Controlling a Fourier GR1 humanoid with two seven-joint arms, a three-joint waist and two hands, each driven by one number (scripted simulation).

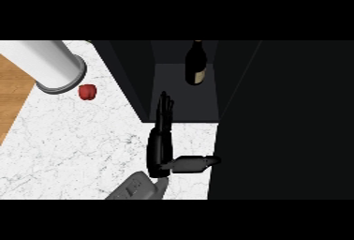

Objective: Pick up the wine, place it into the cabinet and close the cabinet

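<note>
Wine (196, 63): one bottle, dark glass with a pale label low on the body. It stands upright on the cabinet (178, 101) floor, toward the back edge and right of the middle. Nothing touches it.

Cabinet: one, dark inside, open at the front. Its floor meets the counter (83, 140) along the floor's front edge. One wide dark panel, the door (283, 122) by its look, stands out from the cabinet's right side and covers the counter's right part.

Left hand (160, 152): the only hand in view. It shows edge-on, over the counter just before the cabinet's front edge. The fingers (165, 110) are straight and held together. They point into the opening, and their tips are over the front of the floor, near the left wall. The thumb (197, 163) is spread out to the right, its tip close to the door; whether it touches I cannot tell. The hand holds nothing and is well apart from the wine. The grey forearm (138, 187) comes in from the lower edge.

Counter: white marbled top. One white cylinder (52, 65) with a grey rim is in its far left corner. One small red thing (87, 92) sits just beside that rim, too small to name. One strip of wood (12, 93) runs along the counter's left edge.
</note>
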